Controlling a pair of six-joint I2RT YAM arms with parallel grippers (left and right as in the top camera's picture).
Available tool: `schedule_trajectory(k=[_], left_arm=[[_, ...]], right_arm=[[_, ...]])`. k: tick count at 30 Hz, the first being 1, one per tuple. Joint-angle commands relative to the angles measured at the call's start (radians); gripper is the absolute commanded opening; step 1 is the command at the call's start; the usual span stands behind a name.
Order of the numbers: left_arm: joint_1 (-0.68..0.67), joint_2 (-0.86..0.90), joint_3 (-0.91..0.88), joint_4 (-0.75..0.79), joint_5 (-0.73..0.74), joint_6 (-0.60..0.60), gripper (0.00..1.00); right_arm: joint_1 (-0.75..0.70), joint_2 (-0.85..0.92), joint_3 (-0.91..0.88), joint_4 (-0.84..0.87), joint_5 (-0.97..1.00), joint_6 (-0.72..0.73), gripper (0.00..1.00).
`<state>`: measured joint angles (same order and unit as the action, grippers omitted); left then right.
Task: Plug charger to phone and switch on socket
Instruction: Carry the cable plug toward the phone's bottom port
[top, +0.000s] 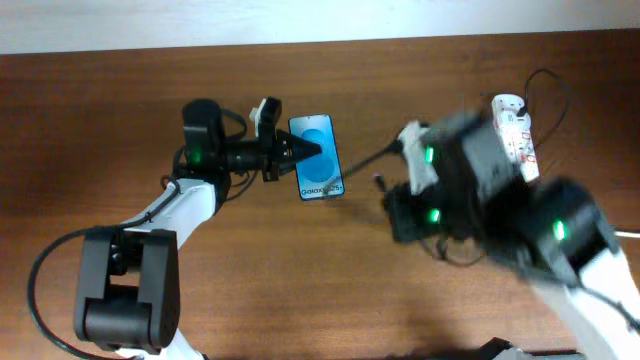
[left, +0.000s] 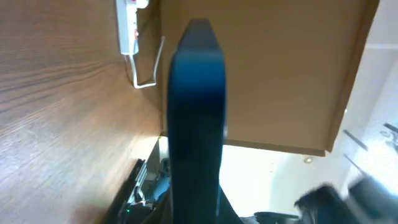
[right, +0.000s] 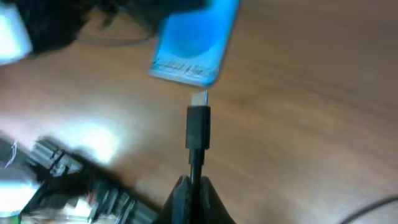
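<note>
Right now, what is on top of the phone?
Only the left hand, its tip over the phone at the left edge; the screen part beneath is hidden. The remaining blue screen is bare. The charger plug, in the right hand, is short of it.

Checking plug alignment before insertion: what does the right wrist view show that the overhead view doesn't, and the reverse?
Right wrist only: the charger up close, its metal plug tip aimed at the bottom edge of the phone and just short of it, with the right gripper shut on the cable. Overhead only: the socket at the far right, and the left gripper shut on the phone. Both: the phone's blue screen and the wooden table.
</note>
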<state>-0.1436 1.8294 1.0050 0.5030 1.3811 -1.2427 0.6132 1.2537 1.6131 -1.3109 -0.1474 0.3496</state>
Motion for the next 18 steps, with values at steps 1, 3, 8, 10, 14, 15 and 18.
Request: schedule_trajectory(k=[1,3,8,10,14,15,18], left_arm=[[0.002,0.006,0.028,0.006,0.037,-0.021,0.0],[0.002,0.006,0.028,0.006,0.036,-0.038,0.0],[0.002,0.006,0.028,0.07,0.002,-0.07,0.0],[0.003,0.006,0.028,0.097,-0.026,-0.071,0.0],[0.003,0.006,0.028,0.095,-0.042,-0.075,0.0],[0.002,0.006,0.028,0.095,-0.041,-0.097,0.0],[0.003,0.006,0.028,0.097,-0.038,-0.148,0.0]], right_arm=[[0.132,-0.057,-0.194,0.127,0.104,0.144,0.04],[0.194,-0.063,-0.357,0.312,0.119,0.21,0.04],[0.224,-0.036,-0.483,0.528,0.224,0.396,0.04],[0.224,-0.035,-0.483,0.555,0.281,0.453,0.04],[0.224,-0.034,-0.483,0.616,0.279,0.454,0.04],[0.224,-0.029,-0.484,0.616,0.278,0.454,0.04],[0.224,-0.015,-0.484,0.628,0.187,0.5,0.04]])
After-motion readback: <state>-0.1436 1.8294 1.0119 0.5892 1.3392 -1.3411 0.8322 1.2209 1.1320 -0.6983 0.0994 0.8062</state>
